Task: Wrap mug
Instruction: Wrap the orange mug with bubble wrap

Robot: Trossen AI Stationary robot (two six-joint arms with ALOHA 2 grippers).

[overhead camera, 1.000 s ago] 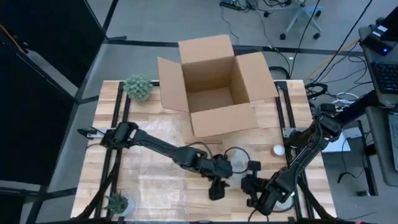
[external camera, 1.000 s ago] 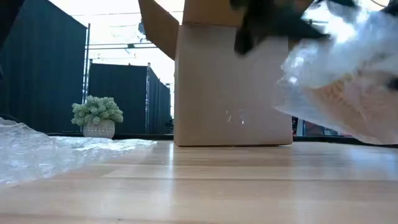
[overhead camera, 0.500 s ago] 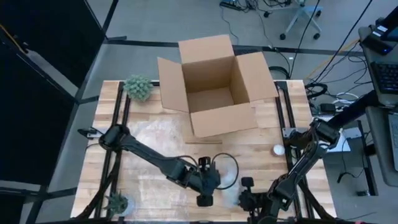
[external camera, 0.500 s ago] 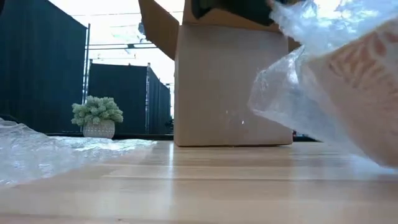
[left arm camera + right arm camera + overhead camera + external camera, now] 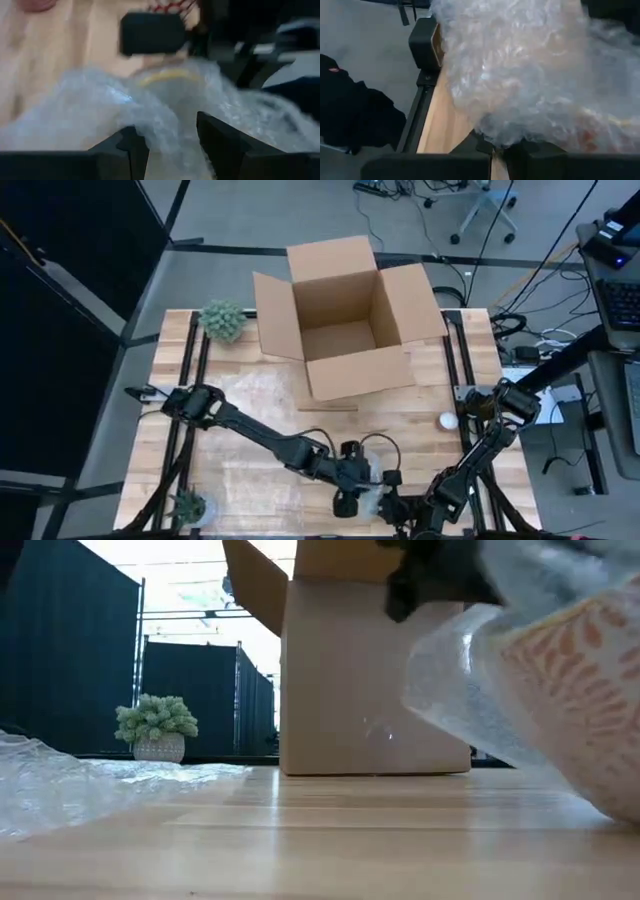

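The high view looks straight down on the whole table, with the open cardboard box at the far edge. The low view sits at table-top level, facing that same box across the boards, so box and potted plant are shared with the overhead picture. Both wrist views press very close to the bubble wrap, well nearer the front edge than the box; the right one faces it from the opposite side.

Wooden table with open cardboard box, two potted plants, bubble wrap.
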